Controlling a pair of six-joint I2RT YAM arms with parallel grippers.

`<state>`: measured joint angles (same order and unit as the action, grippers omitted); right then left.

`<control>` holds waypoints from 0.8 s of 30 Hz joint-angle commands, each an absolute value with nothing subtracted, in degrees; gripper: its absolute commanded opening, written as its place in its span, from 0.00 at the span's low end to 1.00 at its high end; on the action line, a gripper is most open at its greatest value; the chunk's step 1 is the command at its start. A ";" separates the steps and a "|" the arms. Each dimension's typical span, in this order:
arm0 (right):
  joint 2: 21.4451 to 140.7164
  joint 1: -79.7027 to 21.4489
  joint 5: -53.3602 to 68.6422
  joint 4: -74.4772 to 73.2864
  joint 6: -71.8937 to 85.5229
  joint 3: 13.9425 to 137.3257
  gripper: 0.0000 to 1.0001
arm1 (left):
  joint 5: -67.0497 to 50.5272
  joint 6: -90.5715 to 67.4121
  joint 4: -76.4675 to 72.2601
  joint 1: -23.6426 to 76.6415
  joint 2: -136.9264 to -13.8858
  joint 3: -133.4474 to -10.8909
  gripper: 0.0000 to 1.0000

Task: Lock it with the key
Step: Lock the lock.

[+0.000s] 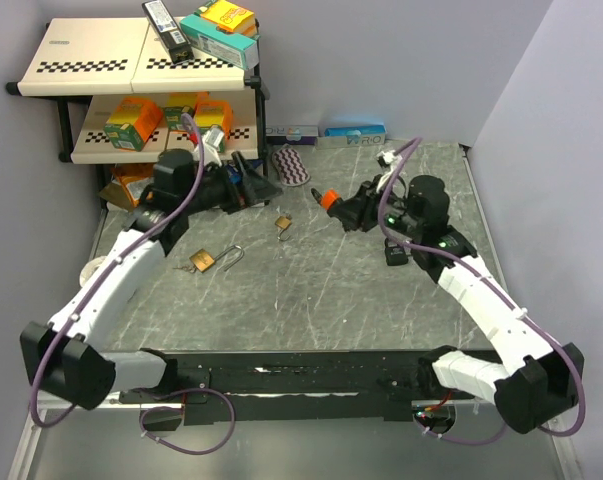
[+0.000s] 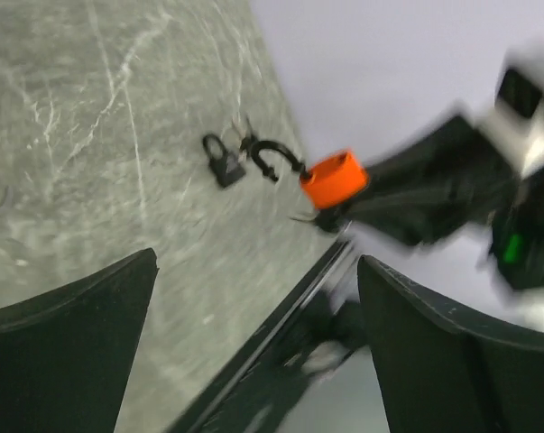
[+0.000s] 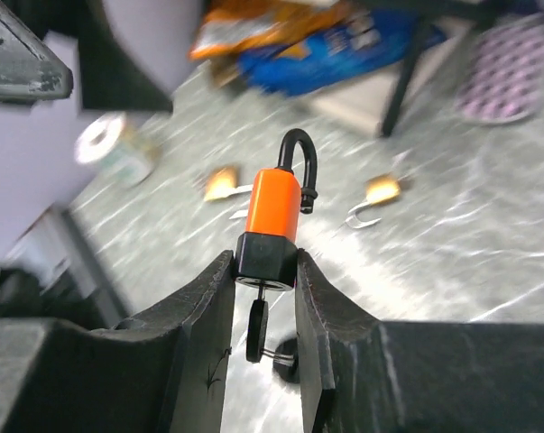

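Items as I read them, left to right across the top view.

1. Shelf [image 1: 91, 65], upper left: boxes and packets. Not part of the job.
2. Left claw [image 2: 258, 262], left of centre: jaws spread wide, holding nothing. Its own camera is blurred, but the gap between the fingers is plain.
3. Brass lock [image 1: 205, 261], on the desk [image 1: 321, 300] at centre left: shackle swung open, lying flat.
4. Small lock [image 1: 283, 224], centre, also brass, on the desk, apart from item 3.
5. Orange lock [image 3: 274, 203], right of centre, lifted off the desk. Its shackle [image 3: 300, 149] stands out of the body, free end hanging beside it, so I judge it unlocked. A dark piece at the base, which I take for the key [image 3: 256, 329], sits between the fingers.
6. Right claw [image 3: 264, 262]: closed on the black base of the orange lock, holding it nearly level.
7. Black lock [image 1: 395, 256], right, on the desk by the right arm.

Status: lock picked up and presented, key apparently in. Left to do, in my judgement: seat the shackle, turn the key.
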<state>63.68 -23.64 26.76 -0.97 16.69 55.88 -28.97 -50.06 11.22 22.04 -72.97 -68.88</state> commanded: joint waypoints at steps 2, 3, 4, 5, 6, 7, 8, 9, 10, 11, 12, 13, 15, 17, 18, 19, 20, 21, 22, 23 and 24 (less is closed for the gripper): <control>58.63 -20.39 54.47 -2.27 13.30 55.99 0.00 | -58.39 -5.33 23.29 18.98 -68.12 -67.67 0.96; 57.40 -20.39 56.58 -3.16 12.05 55.73 0.00 | -60.01 3.43 28.16 19.07 -68.12 -68.46 0.96; 56.87 -20.39 58.52 -4.21 10.82 55.72 0.00 | -61.25 10.30 32.56 19.33 -67.85 -68.73 0.96; 56.34 -20.39 60.80 -7.53 8.03 55.72 0.00 | -61.35 22.03 35.65 19.42 -67.59 -68.38 0.99; 55.64 -20.48 62.13 -9.21 6.69 55.90 0.00 | -60.74 26.50 39.86 19.51 -67.15 -68.20 0.98; 55.46 -20.83 62.83 -11.06 5.46 56.25 0.00 | -60.65 29.67 40.69 19.60 -66.10 -67.25 0.96; 55.46 -21.09 64.15 -14.82 3.36 57.12 0.00 | -61.60 35.88 41.74 19.69 -65.40 -66.98 0.93; 55.46 -21.18 64.42 -16.25 2.56 57.48 0.00 | -62.05 37.60 42.10 19.86 -63.82 -66.45 0.91; 55.37 -21.62 64.77 -17.48 1.94 57.83 0.00 | -62.49 37.97 40.97 20.47 -63.03 -65.31 0.90; 55.28 -22.23 65.12 -18.27 1.06 58.09 0.00 | -62.84 36.14 38.87 20.74 -62.15 -64.43 0.89; 54.94 -22.76 65.74 -18.98 0.97 58.01 0.00 | -63.28 34.64 34.41 21.18 -60.49 -63.47 0.88; 54.76 -23.29 66.09 -18.98 0.88 57.92 0.00 | -63.02 33.06 31.76 23.01 -59.77 -61.72 0.88; 54.93 -25.31 66.27 -20.21 0.44 58.09 0.00 | -59.97 30.50 28.66 25.91 -58.28 -60.30 0.85; 55.19 -27.32 66.01 -20.92 0.44 58.36 0.00 | -58.10 31.20 27.51 31.10 -58.10 -59.59 0.83; 55.37 -27.68 66.01 -20.92 0.44 58.45 0.00 | -56.70 31.03 27.34 32.59 -58.27 -59.50 0.82; 55.28 -28.12 65.92 -20.57 0.44 58.36 0.00 | -55.82 30.76 27.33 35.22 -58.62 -59.50 0.79; 55.28 -28.39 65.83 -20.48 0.44 58.36 0.00 | -55.03 30.67 27.42 36.29 -58.80 -59.50 0.78; 55.46 -29.00 65.83 -20.65 0.44 58.53 0.00 | -54.24 30.59 27.25 37.26 -59.23 -59.50 0.76; 55.37 -29.18 66.00 -20.83 -0.95 58.62 0.00 | -52.31 30.32 26.81 38.74 -59.33 -59.24 0.73; 55.46 -29.35 66.01 -20.66 -0.97 58.62 0.00 | -51.34 28.93 25.50 39.46 -59.50 -59.15 0.71; 55.55 -29.53 66.09 -20.65 -0.97 58.54 0.00 | -50.46 28.31 25.23 40.07 -59.85 -59.15 0.68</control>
<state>56.34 -28.60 63.29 -22.17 1.28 55.29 -54.63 28.40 29.61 37.41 -59.02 -59.75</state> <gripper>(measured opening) 0.354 0.722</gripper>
